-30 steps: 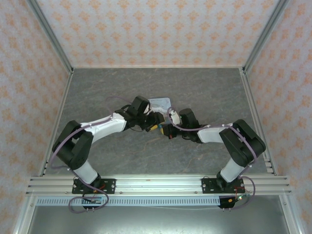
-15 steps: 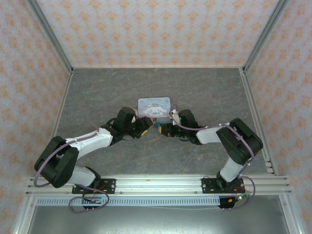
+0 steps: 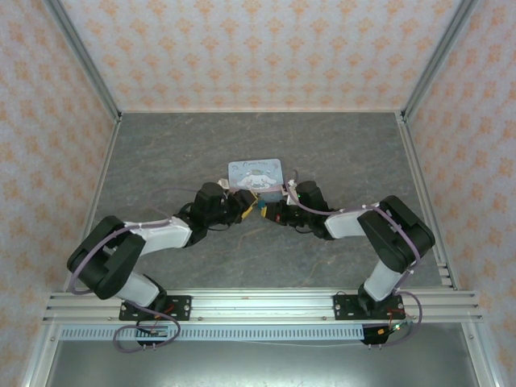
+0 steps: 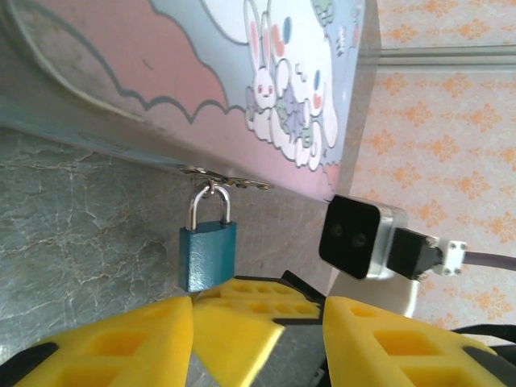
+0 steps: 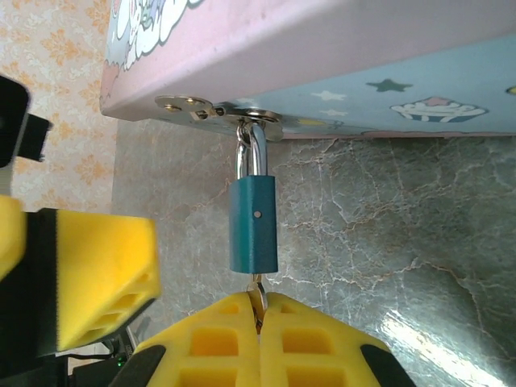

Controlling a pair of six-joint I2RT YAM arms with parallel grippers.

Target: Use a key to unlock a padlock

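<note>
The dark teal padlock (image 5: 254,226) hangs by its silver shackle (image 5: 251,153) from the hasp (image 5: 218,109) on the front of the pale blue cartoon tin (image 5: 322,48). My right gripper (image 5: 260,305) is shut on the thin silvery key (image 5: 257,292), whose tip meets the bottom of the padlock body. In the left wrist view the padlock (image 4: 207,255) sits just above my open left gripper (image 4: 258,310), with the right gripper's yellow fingers (image 4: 242,318) between its jaws. From above, left gripper (image 3: 244,208) and right gripper (image 3: 268,212) meet in front of the tin (image 3: 255,172).
The tin rests on a grey marbled table (image 3: 339,153) inside patterned walls with metal frame posts (image 3: 423,64). The right wrist camera (image 4: 359,238) sits close to my left fingers. One left gripper finger (image 5: 105,274) stands left of the padlock.
The left arm has drawn back slightly off the tin, bringing its gripper in front of the padlock. The right gripper has hardly moved.
</note>
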